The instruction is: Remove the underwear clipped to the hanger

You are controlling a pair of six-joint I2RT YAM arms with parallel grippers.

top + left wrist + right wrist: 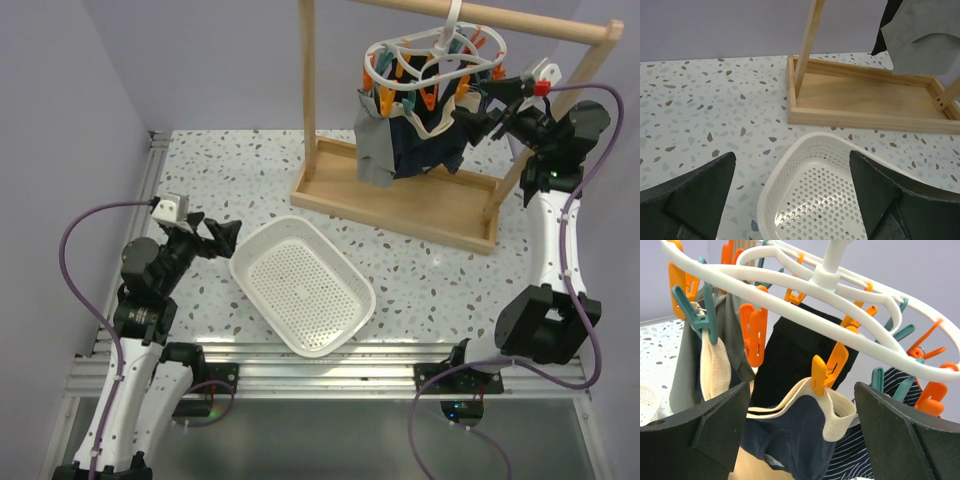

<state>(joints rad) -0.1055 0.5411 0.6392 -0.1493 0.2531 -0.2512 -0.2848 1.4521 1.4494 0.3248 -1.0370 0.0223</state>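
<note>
**Ana:** What can go wrong from here?

**Me:** Close to me, very little. My left jaws sit left of centre in the top view, about halfway down, wide open and holding nothing. They hover over the speckled surface point(220, 180), just beside the white basket point(240, 262).

The worry is farther back. The hanger point(830, 275) hangs only by its hook from the wooden rail point(520, 25), so I judge it free to swing. If I close the right jaws and pull sideways, the whole ring may tilt or slip off the rail instead of the orange clip point(825, 372) letting go. I could also bite the clip itself. Or I could gather the black pair point(790, 355) behind along with the front one, and then two clips would resist at once.

**Ana:** And where is the underwear relative to the jaws?

**Me:** All of it is clipped to the hanger, in the upper right of the top view. On the right wrist camera the navy pair point(790, 435) hangs in the lower middle of the frame, between my right jaws. They stand wide apart with nothing gripped, and I cannot tell whether either pad brushes the cloth. Its beige waistband is pinned by that orange clip, just above the gap. The black pair is behind it. The striped pair point(860, 450) is at lower right, and the grey pair point(682, 375) is at the left edge.
</note>
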